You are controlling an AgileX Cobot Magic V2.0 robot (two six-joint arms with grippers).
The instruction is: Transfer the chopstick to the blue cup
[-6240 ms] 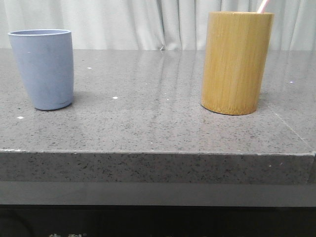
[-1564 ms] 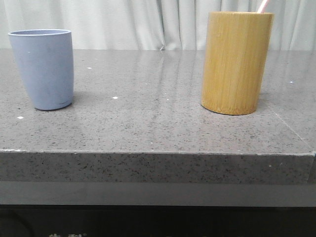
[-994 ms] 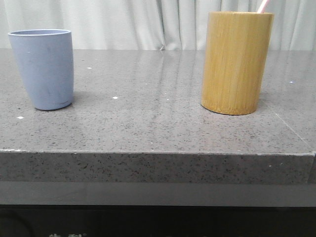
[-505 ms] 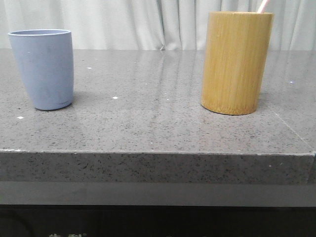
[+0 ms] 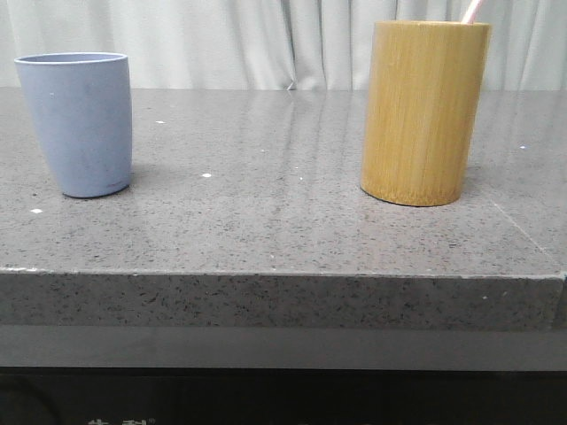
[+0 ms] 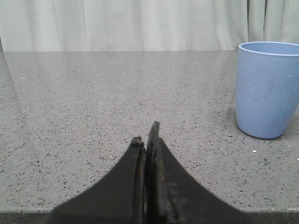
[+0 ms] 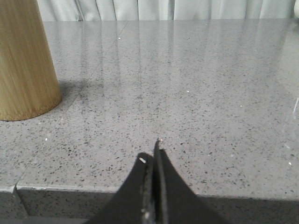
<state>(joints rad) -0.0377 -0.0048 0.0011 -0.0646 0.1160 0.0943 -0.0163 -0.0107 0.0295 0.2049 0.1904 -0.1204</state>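
While both grippers, left gripper point(image 6: 147, 140) and right gripper point(image 7: 154, 161), sit pinched closed and empty, the chopstick point(image 5: 472, 11) leans toward one o'clock in its bamboo holder point(image 5: 423, 113), the blue cup point(image 5: 78, 122) waiting opposite.

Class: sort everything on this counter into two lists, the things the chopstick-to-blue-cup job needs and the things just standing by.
Needed for the job:
chopstick, its tip poking out above the holder
blue cup
bamboo holder, which the chopstick stands in

Standing by:
left gripper, shut
right gripper, shut
grey stone counter

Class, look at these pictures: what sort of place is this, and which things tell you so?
Probably a staged test bench: a bare speckled grey stone counter, a plain pale curtain behind, and just the blue cup and bamboo holder.
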